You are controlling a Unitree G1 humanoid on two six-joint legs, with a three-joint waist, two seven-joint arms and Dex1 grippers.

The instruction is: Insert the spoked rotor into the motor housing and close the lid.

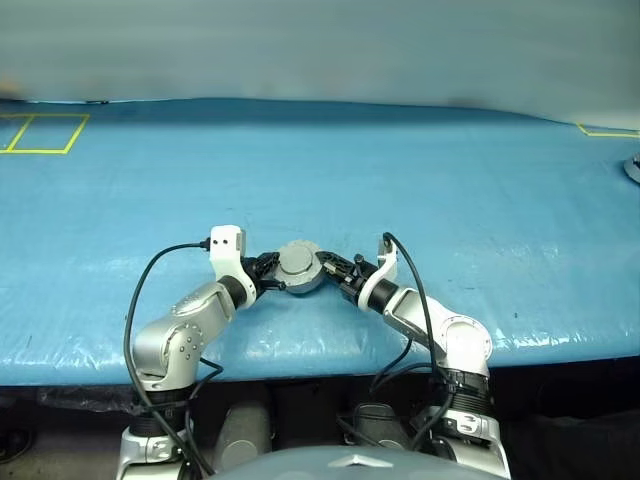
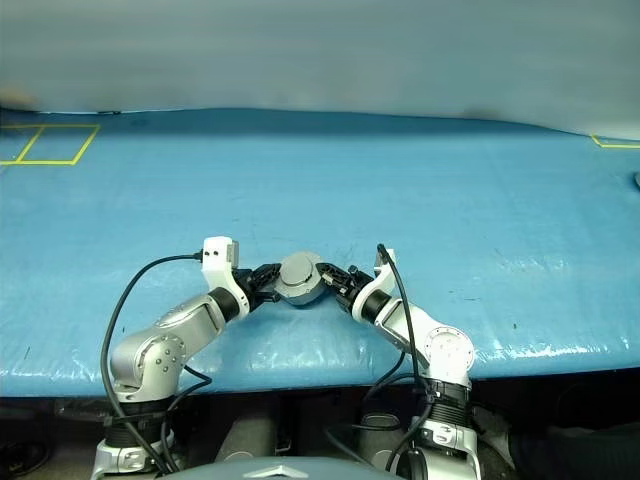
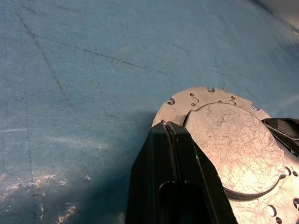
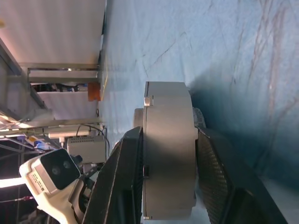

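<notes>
Blue table (image 1: 330,170) spread wide, grey motor housing (image 1: 300,268) with lid (image 3: 233,149) shut held above its near edge between both arms, right end effector (image 4: 168,177) squeezing its flat faces, left end effector (image 3: 170,140) closed tight, touching the lid's rim

Lab: blue-covered test table (image 1: 400,170)

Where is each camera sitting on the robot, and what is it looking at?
Left eye view: on the head, looking forward and down at the blue table; both arms show, meeting at the motor housing.
Right eye view: beside it, the same scene.
Left wrist view: on the left wrist, looking along the shut left end effector at the lid.
Right wrist view: on the right wrist, looking along the right end effector, whose fingers flank the housing's side.
All four share the housing.
</notes>
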